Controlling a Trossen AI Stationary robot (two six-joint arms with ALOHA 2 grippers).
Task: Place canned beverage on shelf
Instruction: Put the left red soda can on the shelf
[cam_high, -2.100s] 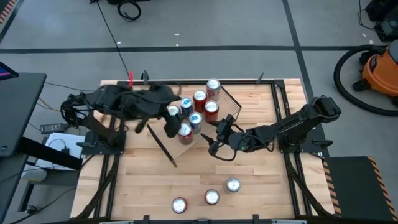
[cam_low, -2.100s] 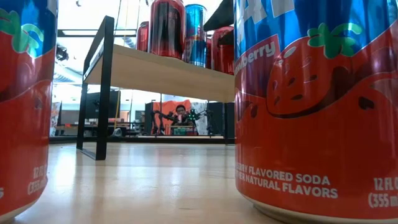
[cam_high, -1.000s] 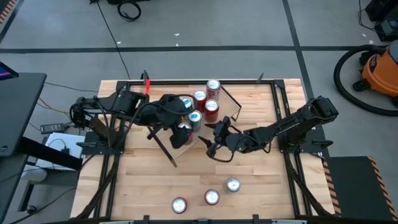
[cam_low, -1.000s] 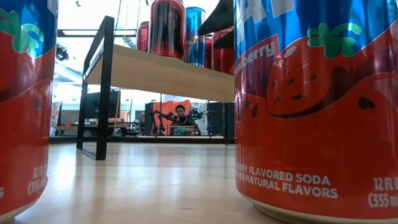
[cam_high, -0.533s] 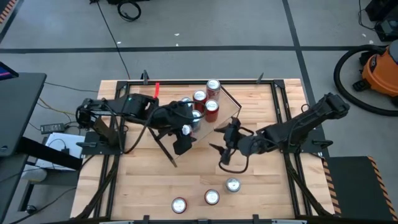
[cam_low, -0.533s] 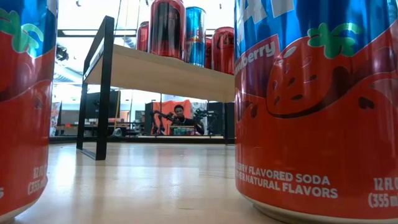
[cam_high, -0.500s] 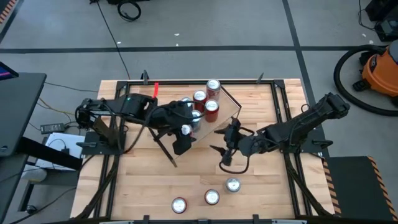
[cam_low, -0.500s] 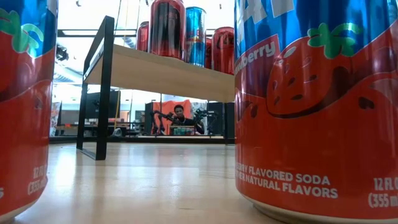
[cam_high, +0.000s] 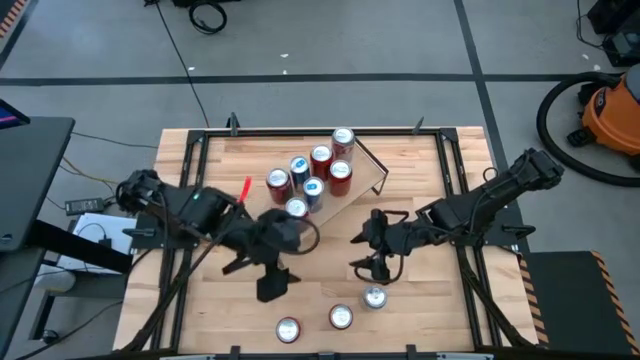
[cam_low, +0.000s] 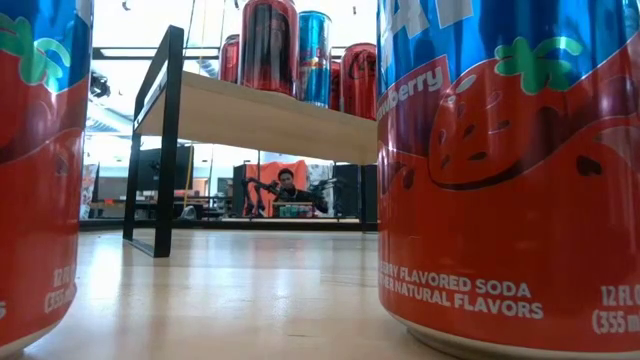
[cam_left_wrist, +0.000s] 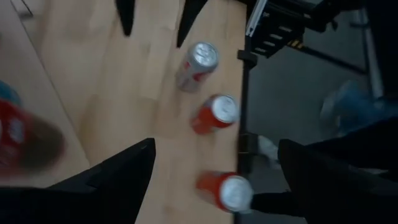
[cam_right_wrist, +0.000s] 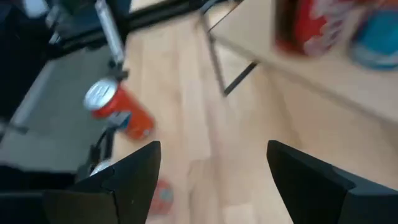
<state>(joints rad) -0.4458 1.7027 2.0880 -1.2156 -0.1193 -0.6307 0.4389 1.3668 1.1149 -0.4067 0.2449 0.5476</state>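
The left gripper (cam_high: 272, 285) and right gripper (cam_high: 366, 252) hang spread and empty, both nearer the table's front than the shelf (cam_high: 362, 170). The shelf carries seven cans (cam_high: 320, 158); its near end is hidden behind the left arm. Three more cans (cam_high: 341, 317) stand well in front of it.

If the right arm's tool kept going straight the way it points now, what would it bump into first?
Probably the nearest loose can at the table's front edge. The right tool is open, empty and aimed that way, with bare wood between them. Its height above the table is unclear, so it might pass over.

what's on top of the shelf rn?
Seven cans stand clustered on the shelf: five red, two blue. The board under them is mostly covered; nothing else shows on it.
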